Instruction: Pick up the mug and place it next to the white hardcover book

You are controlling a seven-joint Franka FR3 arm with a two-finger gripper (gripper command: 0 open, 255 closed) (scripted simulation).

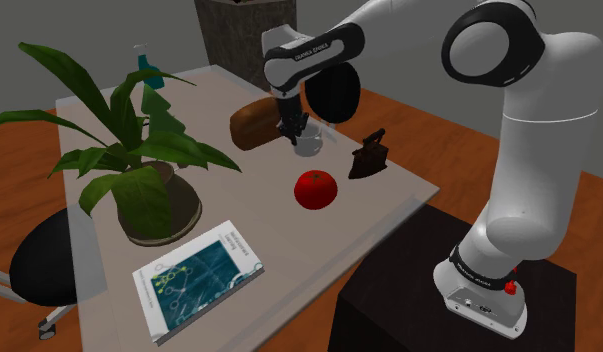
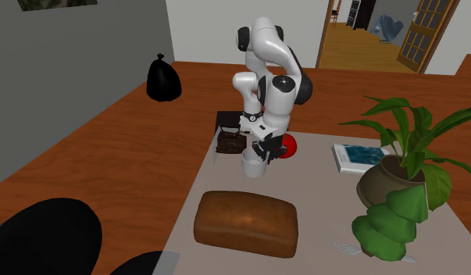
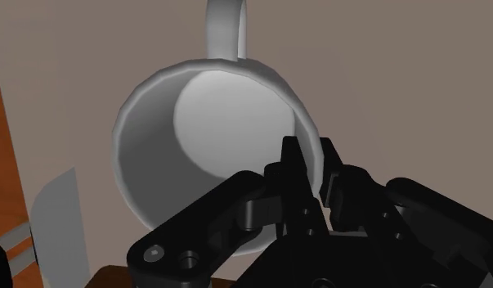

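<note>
Shoulder view. Claw pointing straight down onto the mug. Mug upright towards the far side of the surface, just beside a brown loaf. Approach from above at the rim, probably chosen because of the loaf crowding one flank. Near the mug on the other side, a dark iron-shaped thing; nearer the stand, a red fruit. Book flat at the near end, well apart from the mug, close by the potted plant. Likely obstacles on the way there: the red fruit, and the long leaves hanging over that end. Worth a high lift before any sideways travel.

Second exterior view. Mug between loaf and iron-shaped thing, base seemingly on the surface, so judged gripped but not yet raised. Book beside the plant's pot, to the right of the red fruit.

Wrist view. Fingers drawn almost together, one inside the mug, one outside, pinching its wall. Grip about a quarter-turn round the rim from the handle, with the handle free and well clear of the claw.
</note>
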